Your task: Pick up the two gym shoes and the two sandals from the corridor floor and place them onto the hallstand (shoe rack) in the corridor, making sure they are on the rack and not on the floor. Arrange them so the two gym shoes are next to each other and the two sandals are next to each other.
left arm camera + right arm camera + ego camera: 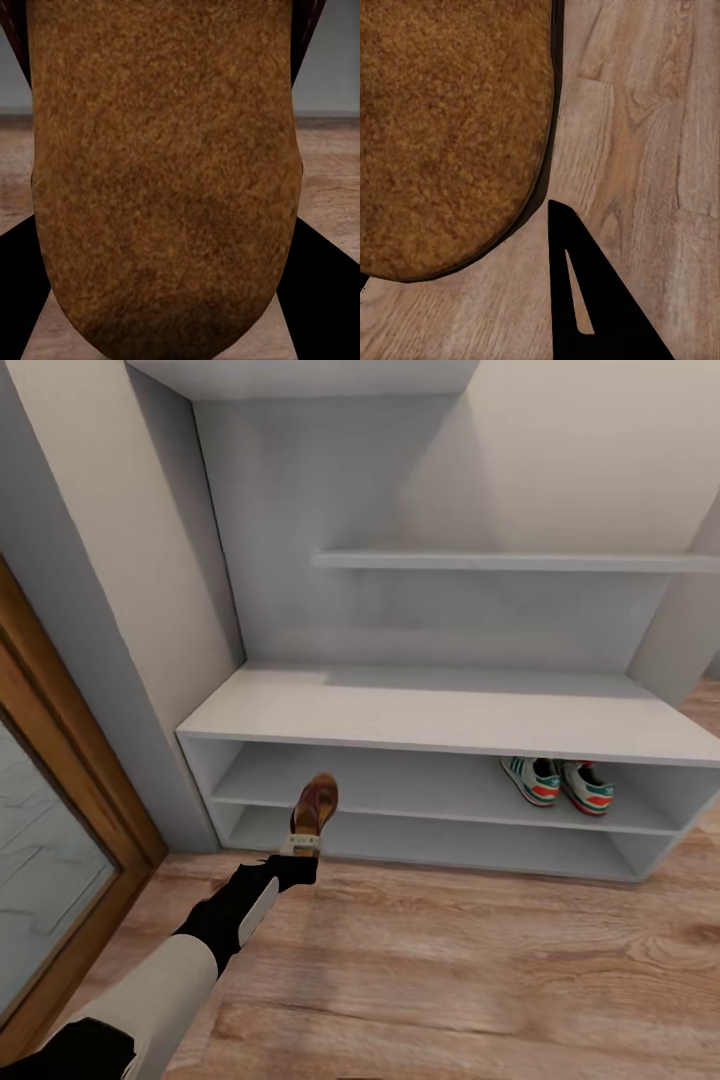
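In the head view my left gripper (303, 845) is shut on a dark brown sandal (315, 805) and holds it toe-up in front of the left end of the hallstand (430, 710), level with its low shelves. Up close in the left wrist view, that sandal's tan sole (165, 180) sits between the dark fingers (330, 300). The two gym shoes (532, 778) (590, 788) stand side by side on the middle shelf at the right. A second sandal (442, 127) hangs over the corridor floor (645, 112) against one finger (585, 300) of my right gripper (456, 241).
A wooden door frame (60, 780) with a glass panel (40, 860) lines the left wall beside the hallstand. An upper shelf (500, 560) juts out above the bench top. Plank floor (480, 960) stretches in front of the rack.
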Motion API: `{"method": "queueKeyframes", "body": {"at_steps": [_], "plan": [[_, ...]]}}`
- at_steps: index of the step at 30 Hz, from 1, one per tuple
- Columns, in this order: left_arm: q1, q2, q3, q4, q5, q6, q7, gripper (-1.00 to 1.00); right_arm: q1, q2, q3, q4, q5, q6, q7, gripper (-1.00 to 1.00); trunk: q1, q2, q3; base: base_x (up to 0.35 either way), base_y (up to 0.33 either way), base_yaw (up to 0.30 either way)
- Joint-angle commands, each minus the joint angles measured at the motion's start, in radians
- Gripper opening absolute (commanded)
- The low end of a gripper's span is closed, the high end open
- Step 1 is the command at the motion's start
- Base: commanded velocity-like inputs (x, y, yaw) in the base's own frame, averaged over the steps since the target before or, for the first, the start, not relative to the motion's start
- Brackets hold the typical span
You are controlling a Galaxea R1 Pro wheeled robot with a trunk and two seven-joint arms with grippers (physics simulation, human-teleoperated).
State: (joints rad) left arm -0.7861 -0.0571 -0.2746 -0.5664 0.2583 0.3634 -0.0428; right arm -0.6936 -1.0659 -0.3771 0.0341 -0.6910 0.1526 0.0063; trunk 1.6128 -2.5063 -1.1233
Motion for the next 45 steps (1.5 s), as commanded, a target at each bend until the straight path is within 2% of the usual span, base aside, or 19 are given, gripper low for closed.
{"method": "queueKeyframes", "body": {"at_steps": [1, 11, 19, 28, 45], "plan": [[0.0, 0.0, -0.002, -0.001, 0.004, 0.005, 0.0, -1.0, -0.003, -0.001, -0.002, 0.003, -0.002, 0.001, 0.001, -1.0, 0.0, 0.0, -0.001, 0.214, 0.0, 0.0], [0.0, 0.0, -0.001, -0.001, 0.004, 0.006, 0.0, -1.0, -0.003, -0.001, -0.002, 0.003, -0.002, 0.001, 0.001, -1.0, 0.0, 0.0, -0.001, 0.309, 0.0, 0.0], [0.0, 0.0, 0.0, -0.001, 0.004, 0.007, 0.0, -1.0, -0.003, -0.001, -0.002, 0.004, -0.002, 0.001, 0.001, -1.0, 0.0, 0.0, -0.001, 0.055, 0.0, 0.0], [0.0, 0.0, 0.0, -0.001, 0.004, 0.008, 0.0, -1.0, -0.003, -0.002, -0.002, 0.004, -0.002, 0.001, 0.0, -1.0, 0.0, 0.0, -0.001, 0.273, 0.0, 0.0], [0.0, 0.0, 0.0, -0.001, 0.004, 0.008, 0.0, -1.0, -0.003, -0.002, -0.002, 0.004, -0.002, 0.001, 0.0, -1.0, 0.0, 0.0, -0.001, 0.146, 0.0, 0.0]]}}
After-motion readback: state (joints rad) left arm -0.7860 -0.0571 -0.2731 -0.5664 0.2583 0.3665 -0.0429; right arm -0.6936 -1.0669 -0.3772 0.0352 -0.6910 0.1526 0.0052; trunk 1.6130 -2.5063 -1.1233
